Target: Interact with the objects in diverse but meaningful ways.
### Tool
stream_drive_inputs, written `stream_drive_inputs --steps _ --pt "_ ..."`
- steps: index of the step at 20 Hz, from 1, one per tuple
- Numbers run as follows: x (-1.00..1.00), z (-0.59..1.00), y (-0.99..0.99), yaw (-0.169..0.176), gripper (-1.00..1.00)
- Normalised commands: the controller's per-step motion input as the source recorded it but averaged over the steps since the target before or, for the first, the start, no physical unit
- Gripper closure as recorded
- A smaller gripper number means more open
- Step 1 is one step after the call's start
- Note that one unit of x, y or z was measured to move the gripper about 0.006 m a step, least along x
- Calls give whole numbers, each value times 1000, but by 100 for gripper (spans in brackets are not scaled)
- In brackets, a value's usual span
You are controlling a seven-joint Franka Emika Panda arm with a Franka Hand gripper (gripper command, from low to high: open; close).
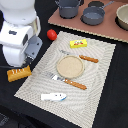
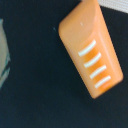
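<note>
An orange-brown bread loaf point(image 1: 19, 73) with white score marks lies on the black table, off the mat toward the exterior view's left. It fills much of the wrist view point(image 2: 91, 47), lying diagonally. My white arm point(image 1: 19, 37) hangs right above it, and its body hides my gripper's fingers. A fingertip shows at the wrist view's left edge. A red tomato point(image 1: 51, 34) sits by the mat's far corner. On the mat lie a yellow box point(image 1: 78, 43) and a white-and-blue fish point(image 1: 53, 96).
A tan plate point(image 1: 69, 66) sits mid-mat with wooden-handled cutlery point(image 1: 75, 83) on both sides. Behind, on a brown board point(image 1: 107, 30), stand two grey pots point(image 1: 93, 14) and a bowl point(image 1: 123, 17) at the exterior view's right edge.
</note>
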Motion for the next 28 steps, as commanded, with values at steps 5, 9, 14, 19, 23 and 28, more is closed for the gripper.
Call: stream_drive_inputs --steps 5,9,14,19,23,28 --pt "-557 -295 -411 98 -100" --pt "-508 -216 -284 65 -100" --pt "-326 -261 -179 15 -100" --pt "-16 -118 12 0 -100" --pt "-74 -232 0 0 -100" --pt "-126 -225 0 3 -100"
